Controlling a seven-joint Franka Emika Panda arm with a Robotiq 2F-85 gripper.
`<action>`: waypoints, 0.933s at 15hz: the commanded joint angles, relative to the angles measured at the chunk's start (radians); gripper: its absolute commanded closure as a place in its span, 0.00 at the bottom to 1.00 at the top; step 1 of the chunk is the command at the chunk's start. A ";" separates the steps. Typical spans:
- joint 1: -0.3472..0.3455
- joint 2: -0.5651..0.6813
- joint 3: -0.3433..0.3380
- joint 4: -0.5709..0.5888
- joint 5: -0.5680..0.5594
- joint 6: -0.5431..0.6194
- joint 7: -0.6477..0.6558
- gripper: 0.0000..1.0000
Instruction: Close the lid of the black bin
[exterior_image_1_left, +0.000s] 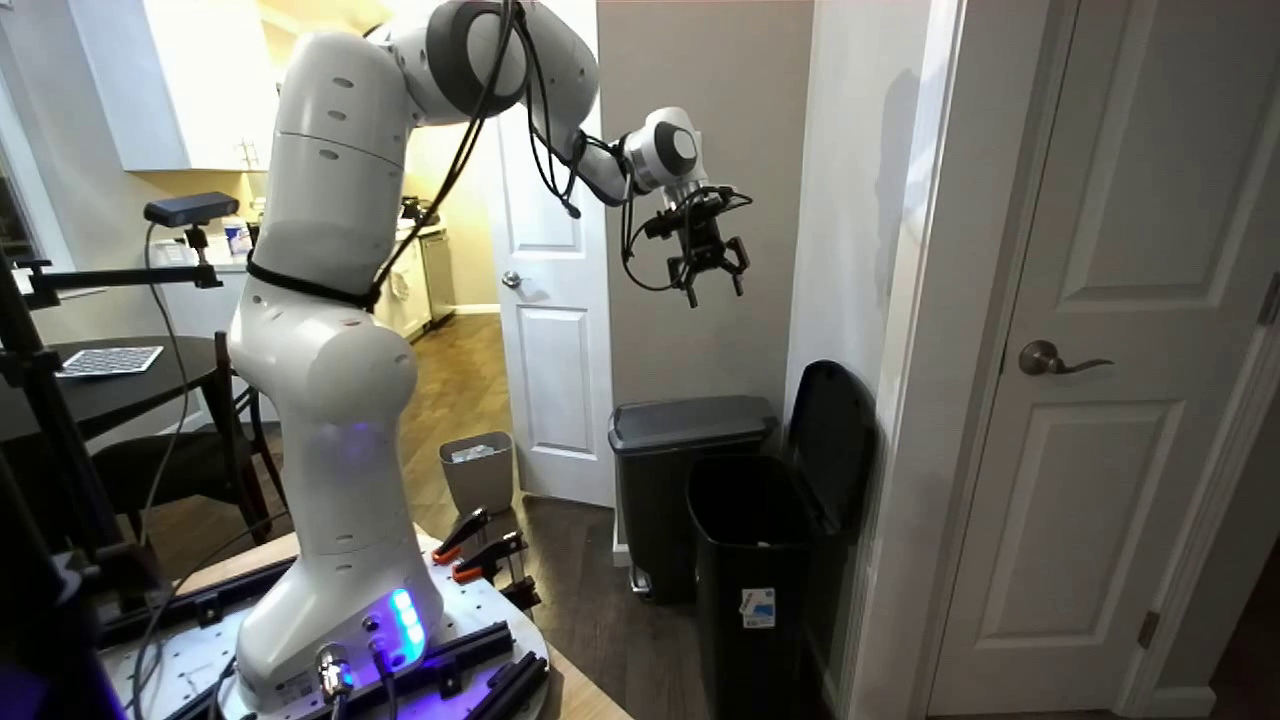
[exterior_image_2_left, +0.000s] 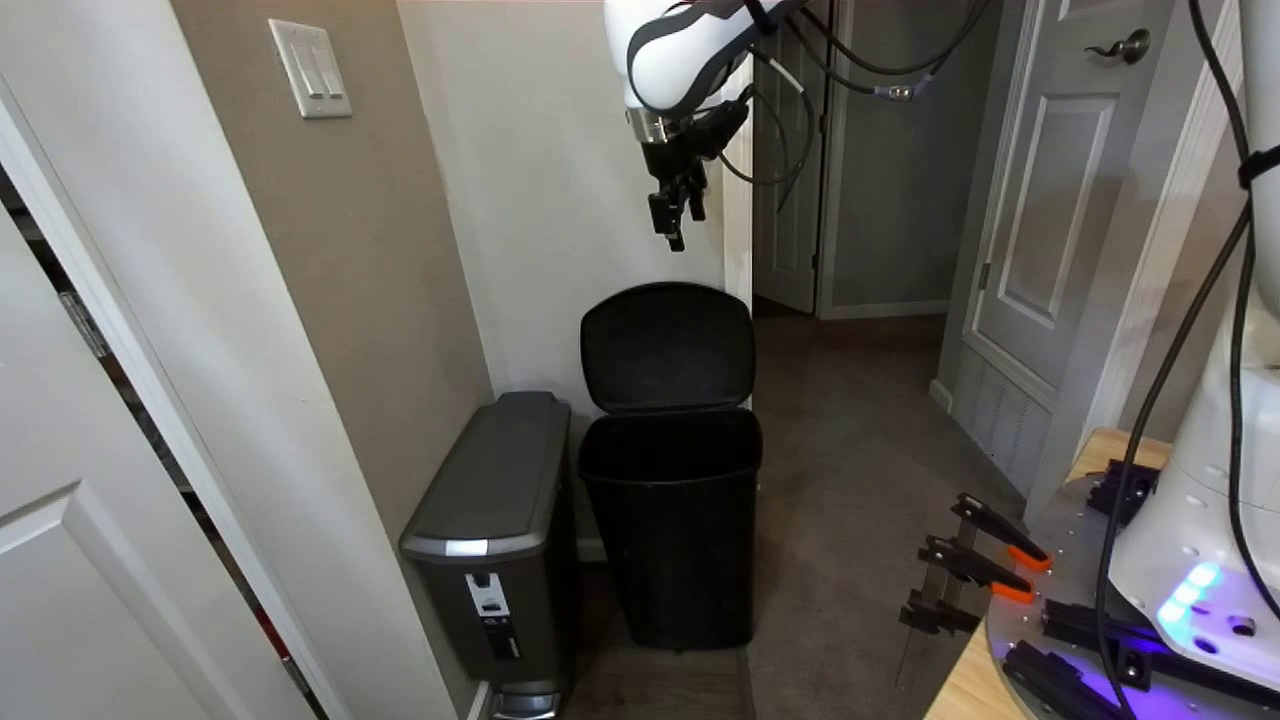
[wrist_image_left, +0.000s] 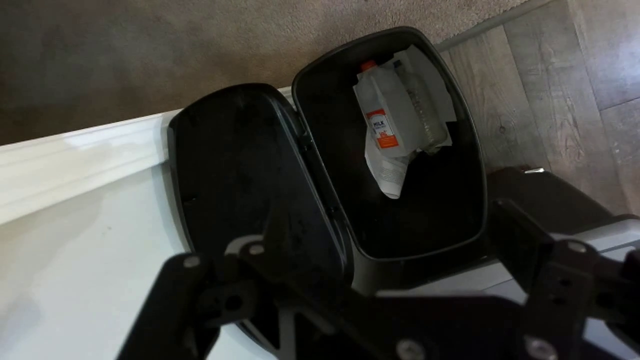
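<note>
The black bin stands upright on the floor, and its lid is standing up from the hinge, so the mouth of the bin is uncovered. The lid is near the light wall behind it; whether it touches this wall, one cannot tell. The pincer hangs in the air, higher than the lid and apart from it, and its two fingers are spread apart. In the wrist view one can see into the bin: there lie a milk bottle with orange cap, a clear plastic item next to it and a piece of white paper. The grey bin, with its flat top down, stands just beside the black bin.
</note>
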 joint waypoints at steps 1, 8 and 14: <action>0.003 0.033 -0.013 0.042 0.000 -0.019 0.022 0.00; -0.016 0.224 -0.076 0.283 0.010 -0.038 0.068 0.00; -0.053 0.437 -0.108 0.559 0.043 -0.068 0.035 0.00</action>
